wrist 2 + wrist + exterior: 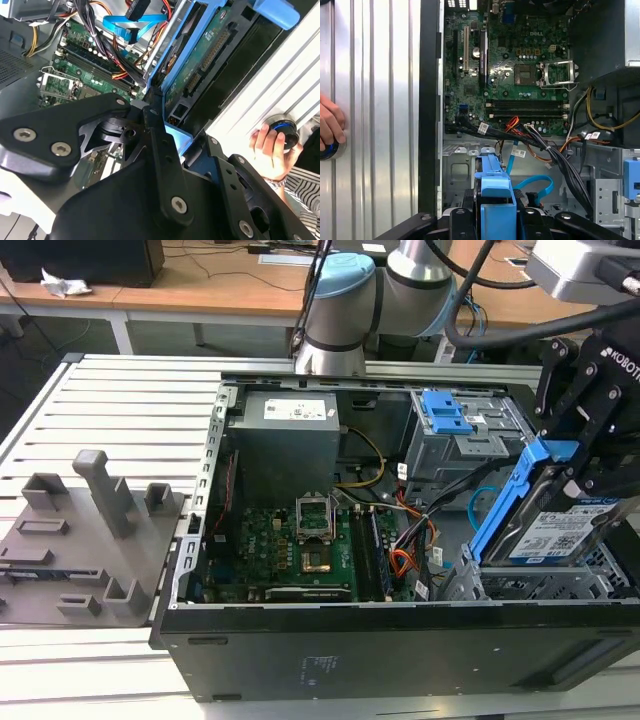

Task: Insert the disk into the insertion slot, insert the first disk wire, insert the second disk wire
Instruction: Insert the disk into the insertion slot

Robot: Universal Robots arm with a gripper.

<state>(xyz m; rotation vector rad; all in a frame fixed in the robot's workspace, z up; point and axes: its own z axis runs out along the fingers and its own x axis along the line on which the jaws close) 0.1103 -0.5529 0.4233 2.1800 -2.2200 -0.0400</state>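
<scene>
Black fingers (159, 150) of your gripper (572, 468) are sitting closest to the lens in the second wrist view. They are pressing together on the disk (555, 532), pinching its blue bracket (495, 192) from both sides. You are holding the disk tilted, with the bracket end high in the jaws. Its labelled face is showing in the exterior view and its green circuit board (205, 55) in the second wrist view.

Directly under the gripper, the insertion slot (545, 585) is lying open. The disk's low end is reaching the slot's top edge, though you cannot tell whether the two are touching.

Just beyond the held disk, the second disk wire (536, 181) is looping inside the case (400, 650), between the gripper and the grey bay (470, 445) that is carrying a blue clip (445, 412). Orange-red cables (400, 562) and a black bundle (560, 160) are running near that loop, farther from the gripper toward the motherboard (290, 540).

Well away from the gripper, outside the case wall, a person's hand (265, 149) is resting on a round blue-ringed button (282, 129) on the slotted metal table (130, 400). A grey fixture (90, 530) is sitting on that table, on the far side of the case from the gripper.
</scene>
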